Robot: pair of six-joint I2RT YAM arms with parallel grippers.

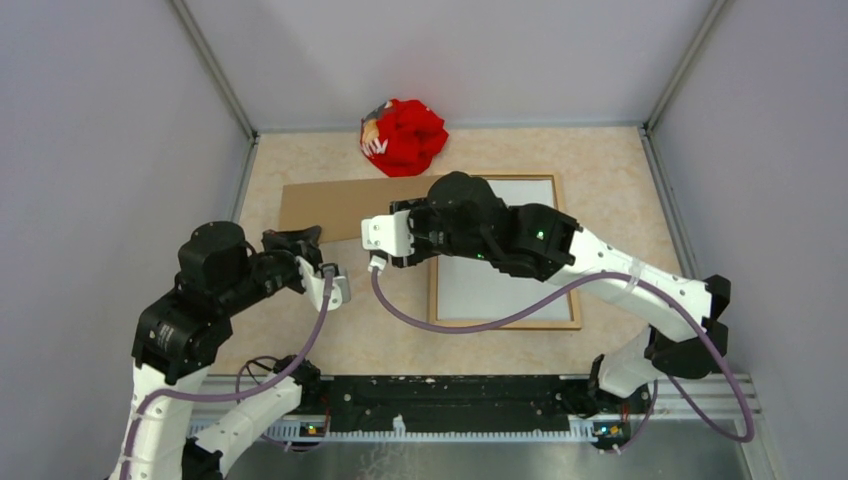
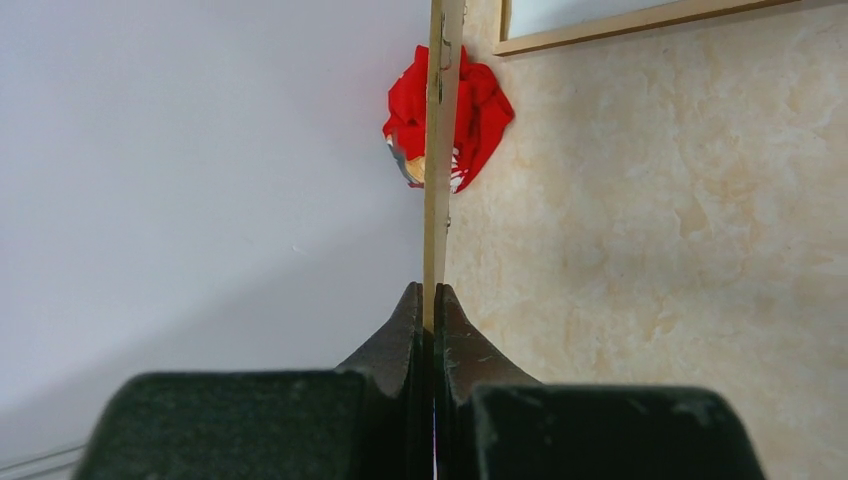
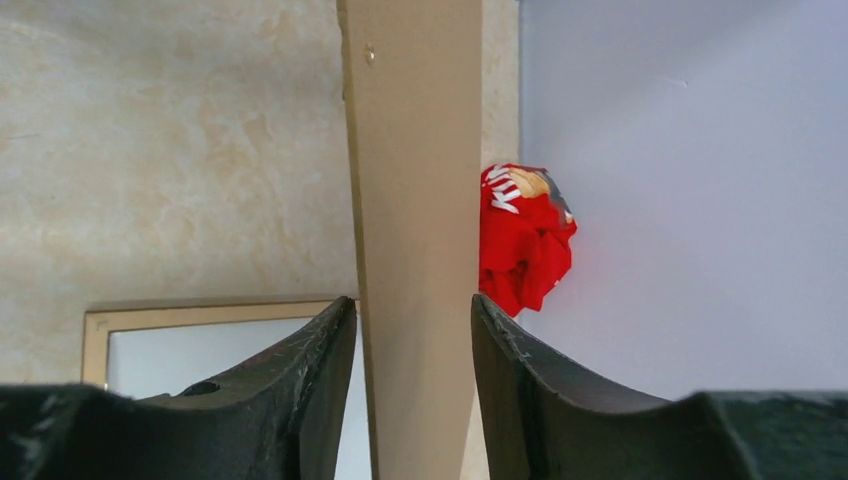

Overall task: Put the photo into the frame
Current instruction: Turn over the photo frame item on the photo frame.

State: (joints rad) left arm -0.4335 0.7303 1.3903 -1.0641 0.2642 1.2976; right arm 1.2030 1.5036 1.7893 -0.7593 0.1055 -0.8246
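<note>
Pinching the thin, likely stiff backing board [image 1: 330,205] edgewise at upper left, left gripper [image 2: 425,295] clamped it; right gripper [image 3: 412,310] straddled it, jaws apart.

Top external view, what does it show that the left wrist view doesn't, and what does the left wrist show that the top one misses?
Only the top view: the left arm, the right arm, the whole frame around its white panel, and the backing board's left end. Only the left wrist view: the left fingers pinched shut on the board's thin edge. Both: the board, a frame corner, the red cloth and the beige table.
</note>
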